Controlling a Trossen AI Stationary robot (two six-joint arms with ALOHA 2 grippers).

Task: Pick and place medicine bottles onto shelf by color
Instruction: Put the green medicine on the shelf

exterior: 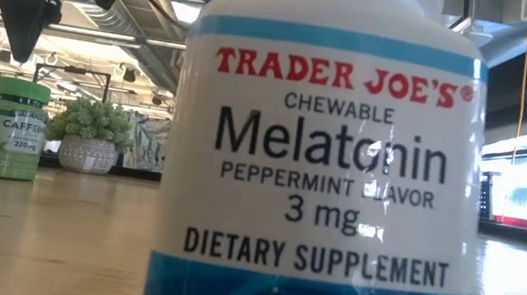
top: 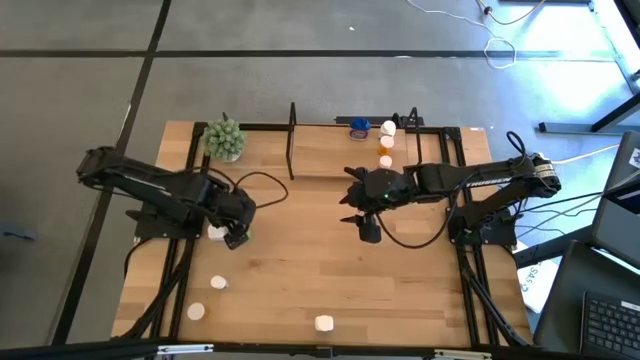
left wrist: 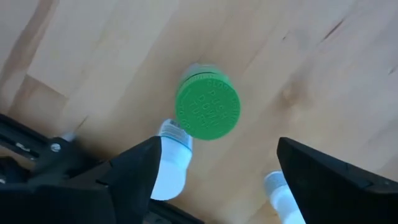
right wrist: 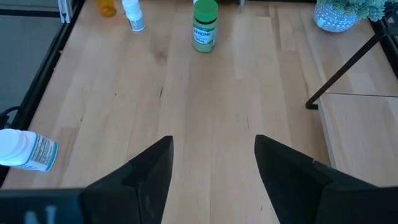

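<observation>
Left wrist view shows you the left gripper (left wrist: 227, 171) spread wide above the green bottle (left wrist: 207, 106), gripping nothing. Your right gripper (right wrist: 213, 163), near the shelf (top: 330, 150), gapes empty too.

green bottle (left wrist: 207, 104): upright, green cap, counter 9 o'clock
shelf (top: 350, 150): light wood, black end frames, 12 o'clock
shelf bottles (top: 387, 143): blue, white, orange, right end
white bottles (top: 218, 283): two, plus one orange, 6–7 o'clock edge
</observation>
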